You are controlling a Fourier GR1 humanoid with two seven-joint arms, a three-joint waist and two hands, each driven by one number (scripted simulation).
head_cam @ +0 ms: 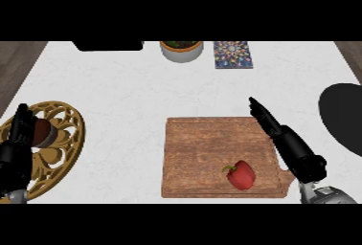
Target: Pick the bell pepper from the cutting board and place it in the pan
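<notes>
Bell pepper on cutting board, right robot hand beside, pan beyond

I see the bell pepper on the cutting board, near its five o'clock corner; the pan sits at the board's two o'clock, trivet at nine, plant pot at twelve.

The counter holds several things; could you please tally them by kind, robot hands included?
Bell pepper: 1
Cutting board: 1
Pan: 1
Gold trivet: 1
Brown object on trivet: 1
Potted plant: 1
Patterned tile: 1
Black object at far edge: 1
Left robot hand and right robot hand: 2
Total: 10
</notes>
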